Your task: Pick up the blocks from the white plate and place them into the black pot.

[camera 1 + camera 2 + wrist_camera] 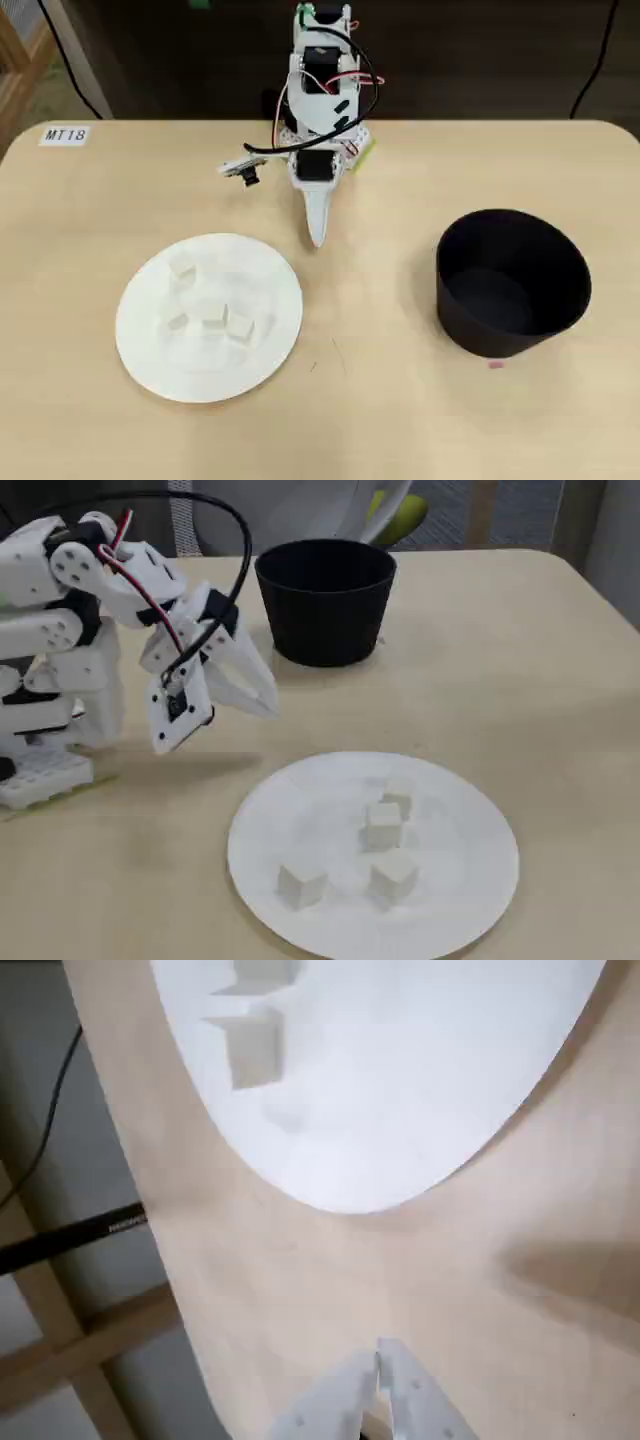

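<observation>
**Four blocks on plate, pot empty, gripper closed and moving**

Four blocks sit on the white plate, all pale and nearly the plate's own colour (hard to pick out from above). In the overhead view one block lies toward 11 o'clock on the plate, apart from the rest. Three others cluster near the plate's centre: one at the left, one in the middle, one at the right, the last two close together. The fixed view shows the same four spread over the plate's middle and near edge; the nearest stands alone toward 7 o'clock.

The black pot stands upright at 3 o'clock from the plate in the overhead view, well apart from it, its inside dark with nothing visible in it.

The gripper hangs over bare table at roughly 1 o'clock from the plate, between plate and pot but nearer the plate. Its fingers are pressed together tip to tip, holding nothing; the wrist view shows the two tips meeting above the table, with the plate's rim just ahead.

A small label reading "MT18" lies at the table's far left corner in the overhead view.
</observation>
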Robot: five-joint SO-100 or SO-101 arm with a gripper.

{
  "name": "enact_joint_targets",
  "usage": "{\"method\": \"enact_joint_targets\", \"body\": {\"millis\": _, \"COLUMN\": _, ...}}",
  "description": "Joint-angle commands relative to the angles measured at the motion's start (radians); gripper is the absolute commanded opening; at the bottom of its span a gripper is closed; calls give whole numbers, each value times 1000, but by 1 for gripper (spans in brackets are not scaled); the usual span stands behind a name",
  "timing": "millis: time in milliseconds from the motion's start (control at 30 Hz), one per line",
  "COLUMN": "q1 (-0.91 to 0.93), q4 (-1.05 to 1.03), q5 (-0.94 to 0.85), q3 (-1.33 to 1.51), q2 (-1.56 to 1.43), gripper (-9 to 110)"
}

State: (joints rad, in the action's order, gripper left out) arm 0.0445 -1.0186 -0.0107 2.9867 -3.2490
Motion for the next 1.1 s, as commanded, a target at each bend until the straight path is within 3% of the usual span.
{"method": "enact_joint_targets", "body": {"millis": 0, "q1": -15, "q4": -29, "q5": -46, "q3": -166, "q2": -3, "gripper": -2}}
{"method": "enact_joint_targets", "body": {"millis": 100, "q1": 41, "q4": -57, "q5": -37, "q3": -353, "q2": 87, "gripper": -2}}
{"method": "enact_joint_targets", "body": {"millis": 367, "q1": 190, "q4": -287, "q5": -77, "q3": -979, "q2": 862, "gripper": -2}}
{"method": "enact_joint_targets", "body": {"millis": 667, "q1": 483, "q4": -337, "q5": -25, "q3": -1135, "q2": 1259, "gripper": -2}}
{"method": "enact_joint_targets", "body": {"millis": 867, "q1": 531, "q4": -288, "q5": 54, "q3": -1221, "q2": 1434, "gripper": -2}}
{"method": "enact_joint_targets", "body": {"millis": 1067, "q1": 508, "q4": -319, "q5": 69, "q3": -1482, "q2": 1686, "gripper": -2}}
